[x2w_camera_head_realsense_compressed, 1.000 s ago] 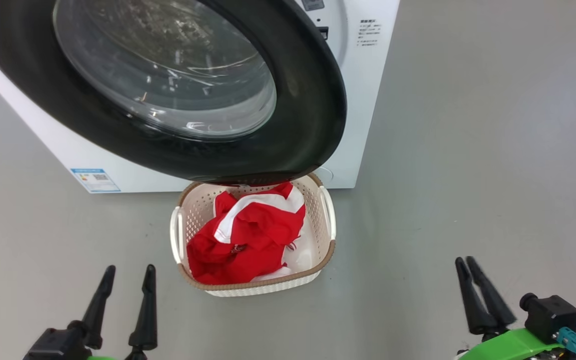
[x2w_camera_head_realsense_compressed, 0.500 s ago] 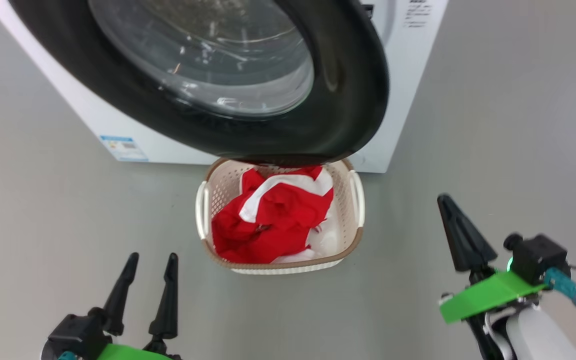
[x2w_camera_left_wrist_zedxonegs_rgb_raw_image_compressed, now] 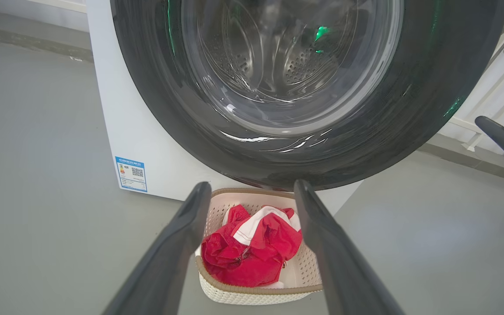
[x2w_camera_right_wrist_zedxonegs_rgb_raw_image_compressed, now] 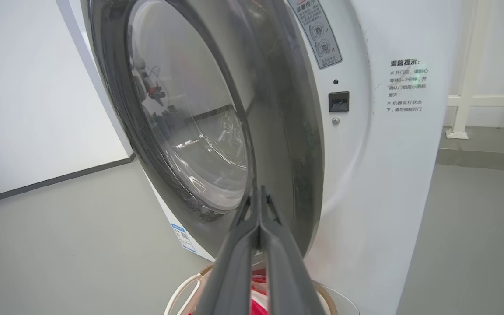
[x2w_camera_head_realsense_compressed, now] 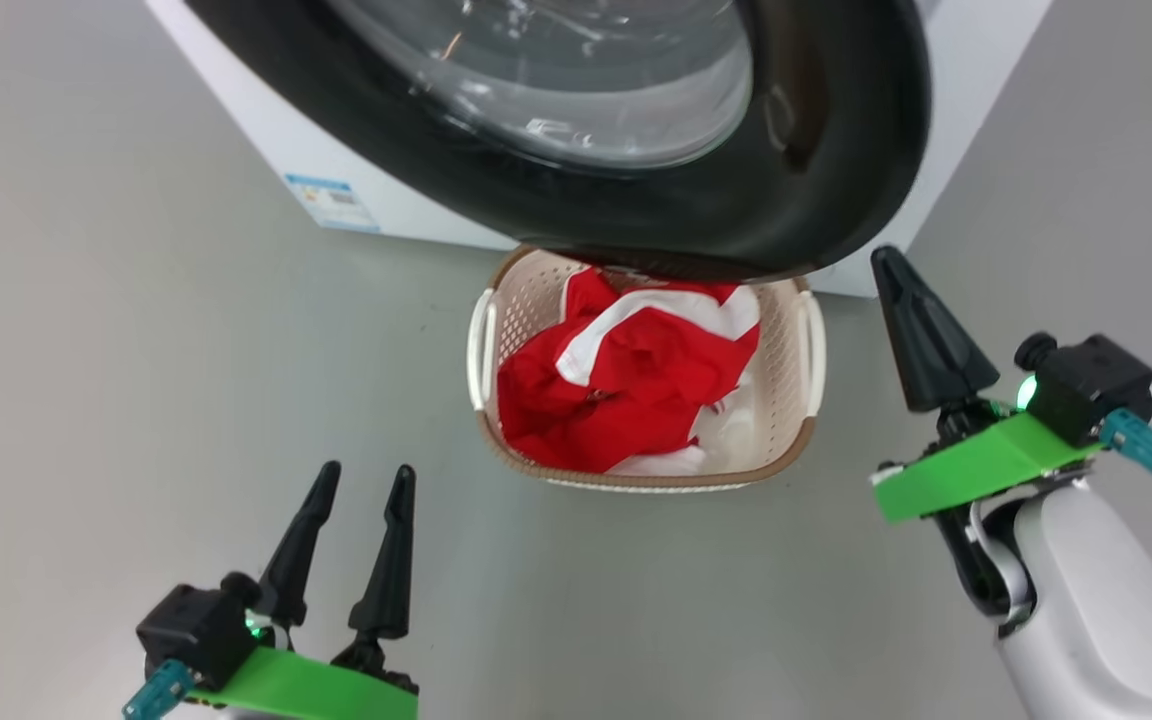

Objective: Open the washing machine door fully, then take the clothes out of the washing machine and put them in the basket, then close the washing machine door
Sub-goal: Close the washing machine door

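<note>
Head view: clothes lie in basket, under the door, which stands ajar. Door looks rigid and hinged, its glossy rim probably slippery; push on the rim's free edge rather than pinch. Right gripper clenched empty beside that edge; left gripper spread, empty

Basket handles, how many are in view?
2 on the basket: left handle on its left wall, right handle on its right; the door hides its far end.
</note>
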Available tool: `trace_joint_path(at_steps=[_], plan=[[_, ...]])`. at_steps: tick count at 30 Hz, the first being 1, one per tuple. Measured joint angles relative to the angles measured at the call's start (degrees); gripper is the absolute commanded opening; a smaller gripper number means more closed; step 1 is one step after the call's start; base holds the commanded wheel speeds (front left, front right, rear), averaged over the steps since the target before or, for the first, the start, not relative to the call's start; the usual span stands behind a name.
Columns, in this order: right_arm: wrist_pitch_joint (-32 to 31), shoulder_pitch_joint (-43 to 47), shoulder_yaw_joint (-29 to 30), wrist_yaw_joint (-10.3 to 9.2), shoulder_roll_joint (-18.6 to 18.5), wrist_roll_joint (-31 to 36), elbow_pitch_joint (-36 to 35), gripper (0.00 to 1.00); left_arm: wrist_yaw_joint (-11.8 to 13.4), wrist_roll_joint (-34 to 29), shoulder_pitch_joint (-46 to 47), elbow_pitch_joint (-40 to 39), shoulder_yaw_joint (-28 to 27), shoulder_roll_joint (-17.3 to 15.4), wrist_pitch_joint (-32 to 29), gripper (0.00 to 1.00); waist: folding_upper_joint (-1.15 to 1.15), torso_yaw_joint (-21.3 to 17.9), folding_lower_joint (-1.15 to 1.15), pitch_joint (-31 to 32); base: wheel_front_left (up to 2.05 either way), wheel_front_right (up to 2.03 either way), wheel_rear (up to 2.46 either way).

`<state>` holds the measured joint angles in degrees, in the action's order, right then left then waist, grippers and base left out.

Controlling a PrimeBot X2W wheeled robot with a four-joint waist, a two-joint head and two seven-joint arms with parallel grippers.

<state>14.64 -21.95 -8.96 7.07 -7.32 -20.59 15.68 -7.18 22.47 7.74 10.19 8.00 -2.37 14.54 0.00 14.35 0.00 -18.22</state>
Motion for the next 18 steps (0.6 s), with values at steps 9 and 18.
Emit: trace_joint_path(at_steps=[9, 18], plan=[[0.0, -6.1, 2.3, 0.0, -1.5, 0.0, 0.1, 0.0, 0.0, 1.3, 3.2, -1.0, 2.0, 0.1, 0.0, 1.0, 0.0, 2.6, 0.0, -4.9, 0.0, 0.0, 0.0], [0.0, -10.2, 4.9, 0.07, -1.7, 0.0, -0.3, 0.0, 0.0, 2.8, 5.5, -2.1, 3.2, 0.2, 0.0, 1.0, 0.0, 4.3, 0.0, -9.5, 0.0, 0.0, 0.0]])
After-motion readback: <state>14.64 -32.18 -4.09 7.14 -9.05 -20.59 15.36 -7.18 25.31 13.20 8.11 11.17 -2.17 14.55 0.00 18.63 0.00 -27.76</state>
